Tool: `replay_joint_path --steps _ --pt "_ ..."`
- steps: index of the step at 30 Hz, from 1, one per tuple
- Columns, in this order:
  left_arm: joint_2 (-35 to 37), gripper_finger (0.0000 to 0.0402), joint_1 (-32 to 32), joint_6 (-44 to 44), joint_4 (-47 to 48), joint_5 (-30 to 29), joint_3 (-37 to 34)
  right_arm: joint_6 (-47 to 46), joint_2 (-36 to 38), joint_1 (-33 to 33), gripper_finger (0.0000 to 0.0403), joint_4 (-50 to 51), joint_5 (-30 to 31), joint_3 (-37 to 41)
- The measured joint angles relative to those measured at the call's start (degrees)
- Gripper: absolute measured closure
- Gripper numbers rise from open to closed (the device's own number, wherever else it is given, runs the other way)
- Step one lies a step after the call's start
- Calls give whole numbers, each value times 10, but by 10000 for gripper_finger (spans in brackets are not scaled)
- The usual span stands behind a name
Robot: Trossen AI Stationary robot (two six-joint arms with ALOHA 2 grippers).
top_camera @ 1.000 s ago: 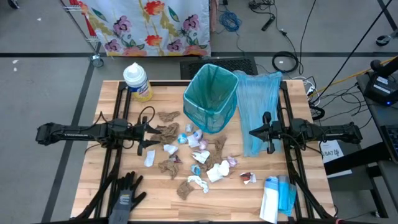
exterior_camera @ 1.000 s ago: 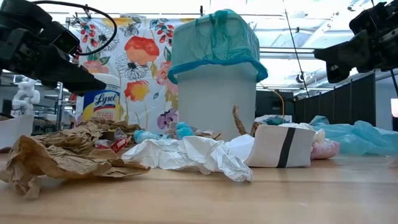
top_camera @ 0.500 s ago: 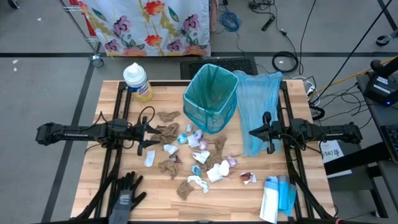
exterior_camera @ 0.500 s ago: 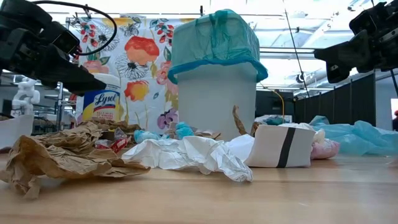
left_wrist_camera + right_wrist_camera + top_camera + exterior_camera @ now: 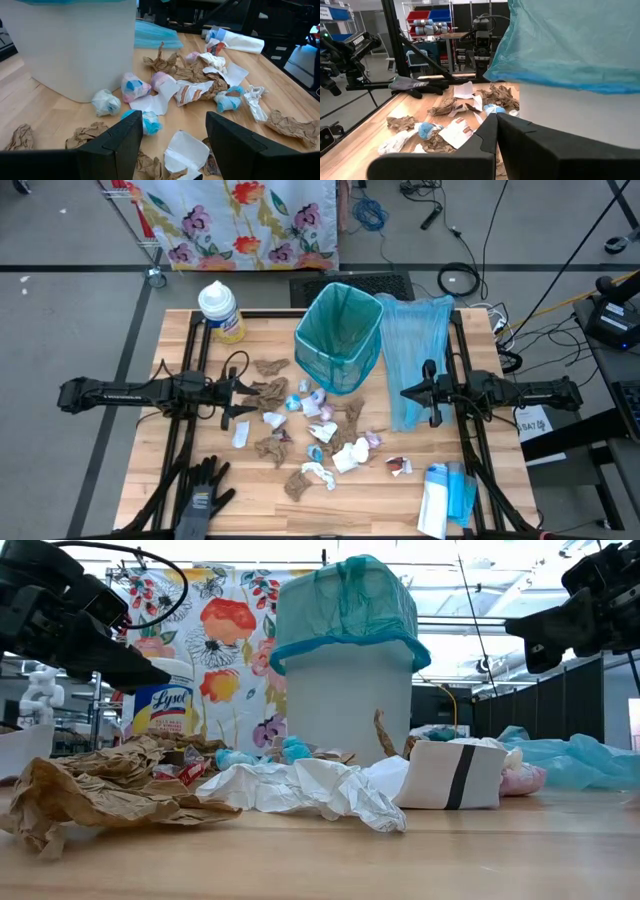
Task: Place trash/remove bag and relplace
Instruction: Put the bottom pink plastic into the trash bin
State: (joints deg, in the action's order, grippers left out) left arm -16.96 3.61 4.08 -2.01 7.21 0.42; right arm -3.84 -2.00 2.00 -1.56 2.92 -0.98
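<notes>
Many scraps of trash (image 5: 318, 432) lie scattered on the table (image 5: 380, 500) in front of the white bin (image 5: 338, 340) with its teal bag, some touching the bin's base. Left gripper (image 5: 240, 401) hangs just above the left edge of the scatter with its jaws apart and empty. Right gripper (image 5: 408, 392) hovers over the loose blue bag (image 5: 412, 350) beside the bin, jaws together, gripping nothing.
</notes>
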Motion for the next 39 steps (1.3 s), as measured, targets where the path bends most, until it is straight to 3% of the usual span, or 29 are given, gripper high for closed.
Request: replay_joint_path --steps 6,14,25,30,39 --pt "0 182 0 0 0 0 0 -1 -1 -2 403 -4 23 0" --pt "0 182 0 0 0 0 0 -60 -11 -10 403 -8 115 0" --pt "0 182 0 0 0 0 0 -219 -99 -33 403 25 150 -33" --pt "0 182 0 0 0 0 0 -309 -188 -23 403 135 154 -113" --pt "0 182 0 0 0 0 0 -441 -425 9 403 383 146 -343"
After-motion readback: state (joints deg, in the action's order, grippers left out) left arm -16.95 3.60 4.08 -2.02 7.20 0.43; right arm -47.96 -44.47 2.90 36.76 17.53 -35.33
